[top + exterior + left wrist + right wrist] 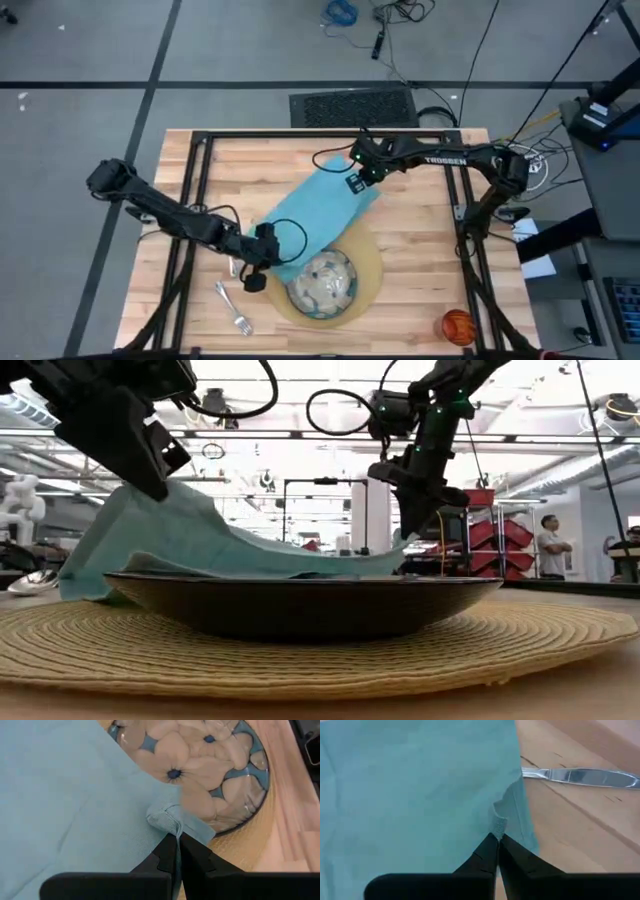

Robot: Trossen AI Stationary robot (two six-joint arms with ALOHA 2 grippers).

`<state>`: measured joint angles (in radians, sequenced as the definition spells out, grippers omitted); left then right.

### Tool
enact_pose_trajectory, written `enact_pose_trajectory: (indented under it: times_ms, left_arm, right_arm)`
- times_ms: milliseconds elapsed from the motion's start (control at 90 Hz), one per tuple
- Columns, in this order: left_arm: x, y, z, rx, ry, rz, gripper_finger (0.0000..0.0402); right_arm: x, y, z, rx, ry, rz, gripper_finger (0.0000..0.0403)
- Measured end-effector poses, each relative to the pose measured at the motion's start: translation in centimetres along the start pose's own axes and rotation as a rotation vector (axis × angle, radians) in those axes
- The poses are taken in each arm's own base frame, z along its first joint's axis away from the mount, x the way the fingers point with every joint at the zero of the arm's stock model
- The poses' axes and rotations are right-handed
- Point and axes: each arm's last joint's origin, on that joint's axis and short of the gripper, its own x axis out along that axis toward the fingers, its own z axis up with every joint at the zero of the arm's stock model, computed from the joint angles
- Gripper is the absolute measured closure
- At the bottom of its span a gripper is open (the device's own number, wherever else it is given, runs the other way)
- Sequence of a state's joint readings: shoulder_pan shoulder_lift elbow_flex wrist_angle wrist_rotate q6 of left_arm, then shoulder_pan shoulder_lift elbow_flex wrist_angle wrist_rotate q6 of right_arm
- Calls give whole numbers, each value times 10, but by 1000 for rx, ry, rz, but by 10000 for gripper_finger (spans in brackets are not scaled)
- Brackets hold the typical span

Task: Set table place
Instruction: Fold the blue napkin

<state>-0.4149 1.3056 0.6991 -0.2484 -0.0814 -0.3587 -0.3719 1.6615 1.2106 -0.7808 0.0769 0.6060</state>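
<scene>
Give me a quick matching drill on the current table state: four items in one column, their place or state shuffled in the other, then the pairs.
Things:
1. napkin
2. dish
3. fork
4. cup

Places or states:
A. lying on bare wood near the left gripper
B. standing alone near the table's near right corner
C. sitting on the round placemat
D. pinched at opposite corners by the left gripper and the right gripper, draped partly over the dish

Pairs: 1-D, 2-C, 3-A, 4-B
</scene>
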Motion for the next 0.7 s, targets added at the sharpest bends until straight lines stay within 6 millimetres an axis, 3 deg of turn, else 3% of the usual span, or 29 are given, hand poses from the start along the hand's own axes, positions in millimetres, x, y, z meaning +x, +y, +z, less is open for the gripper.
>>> enact_pose_trajectory:
  times_ms: [378, 700]
  left_arm:
    - [0, 0, -4, -26, 58, -42, 393]
    - [0, -2, -5, -28, 74, -85, 290]
  right_arm:
    - [0, -2, -3, -18, 29, -21, 387]
    - [0, -4, -6, -22, 57, -39, 305]
